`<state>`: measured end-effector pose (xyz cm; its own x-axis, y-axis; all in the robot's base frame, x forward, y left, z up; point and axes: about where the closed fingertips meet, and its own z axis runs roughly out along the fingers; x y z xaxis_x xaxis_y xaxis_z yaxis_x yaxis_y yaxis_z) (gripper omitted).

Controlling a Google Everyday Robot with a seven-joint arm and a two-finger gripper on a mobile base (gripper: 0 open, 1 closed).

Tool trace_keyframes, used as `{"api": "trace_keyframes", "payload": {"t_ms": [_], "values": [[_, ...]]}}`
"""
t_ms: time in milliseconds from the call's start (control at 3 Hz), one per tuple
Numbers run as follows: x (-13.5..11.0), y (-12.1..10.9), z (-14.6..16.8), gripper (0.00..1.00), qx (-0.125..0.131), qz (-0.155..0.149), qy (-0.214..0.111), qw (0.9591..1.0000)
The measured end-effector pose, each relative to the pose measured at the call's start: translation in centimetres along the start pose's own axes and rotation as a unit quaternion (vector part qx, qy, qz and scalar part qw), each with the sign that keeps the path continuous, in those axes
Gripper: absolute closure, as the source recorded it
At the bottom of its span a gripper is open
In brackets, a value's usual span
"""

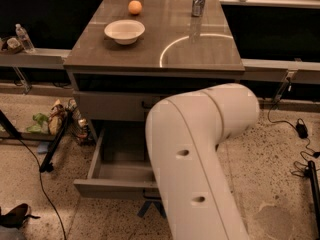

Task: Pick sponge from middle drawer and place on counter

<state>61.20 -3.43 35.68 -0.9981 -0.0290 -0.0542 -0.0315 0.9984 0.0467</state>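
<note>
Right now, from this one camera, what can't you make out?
- Small green-and-yellow sponge: unseen in the camera view; the bulky white robot arm covers the right side of the open grey middle drawer.
- Gripper jaws: hidden somewhere behind that arm.
- Silver metal cylinder on the glossy grey-brown counter: top cut off by the picture's upper edge.

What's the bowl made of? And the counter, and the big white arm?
The bowl: ceramic or plastic, maybe; plain white and smooth. The counter: glossy laminate or polished stone, hard to tell; it mirrors a curved light streak. The arm: likely moulded plastic, a smooth white rounded shell with small holes. The gripper is out of view, hidden behind the arm.
</note>
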Motion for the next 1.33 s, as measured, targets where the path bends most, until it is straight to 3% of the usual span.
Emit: {"api": "trace_keyframes", "payload": {"t_ms": [333,667,1000,1333], "values": [[-0.6,-1.9,-4.9,1.0,-0.033,-0.016,-0.039,0.9986],[-1.2,-4.6,-11.4,1.0,-0.059,-0.036,-0.097,0.9929],[-1.7,-6.2,-17.4,1.0,-0.093,-0.05,-0.142,0.9842],[-1.9,-7.4,-22.7,1.0,-0.134,-0.059,-0.165,0.9754]]}}
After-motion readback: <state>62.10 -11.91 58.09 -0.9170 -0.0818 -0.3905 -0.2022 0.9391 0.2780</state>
